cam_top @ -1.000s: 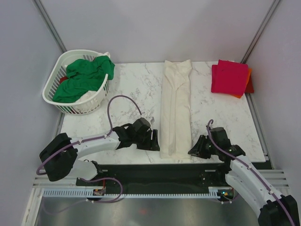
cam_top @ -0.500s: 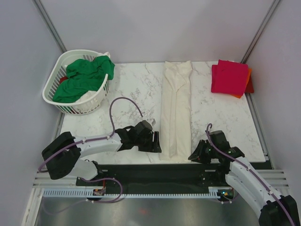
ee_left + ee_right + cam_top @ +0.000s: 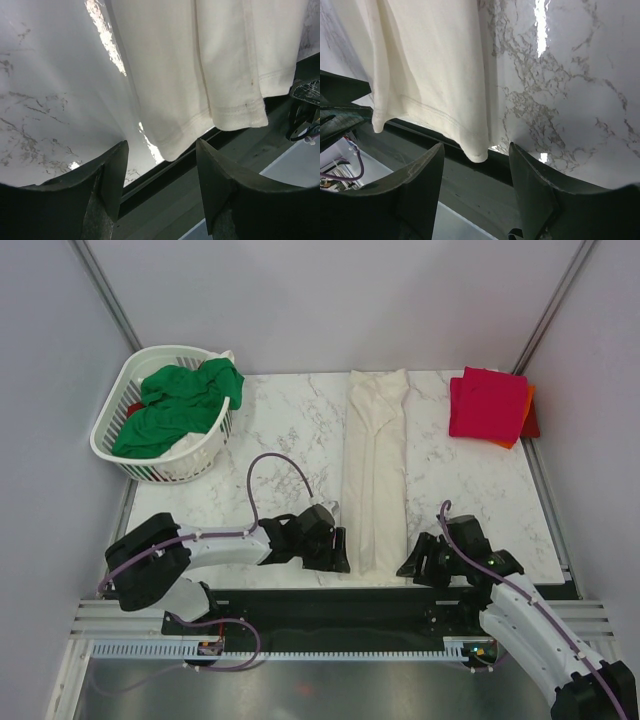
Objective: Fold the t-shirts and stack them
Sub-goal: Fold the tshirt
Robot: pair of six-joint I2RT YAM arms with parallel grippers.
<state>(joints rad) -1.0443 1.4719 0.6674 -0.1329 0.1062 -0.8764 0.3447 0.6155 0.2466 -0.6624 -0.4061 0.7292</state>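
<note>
While cream t-shirt [image 3: 375, 470] lies between — left gripper [image 3: 338, 552], right gripper [image 3: 410, 565] spread, seemingly empty.

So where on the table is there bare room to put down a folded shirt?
The table is bare between the laundry basket and the cream shirt, and between that shirt and the pink stack. The near edge is crowded: the left gripper and right gripper flank the hem.

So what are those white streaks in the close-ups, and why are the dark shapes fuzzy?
Left wrist view: light glares off the glossy white marble table; the black fingers look soft, probably too near the lens. Right wrist view: likewise. Top view: even, sharp.
</note>
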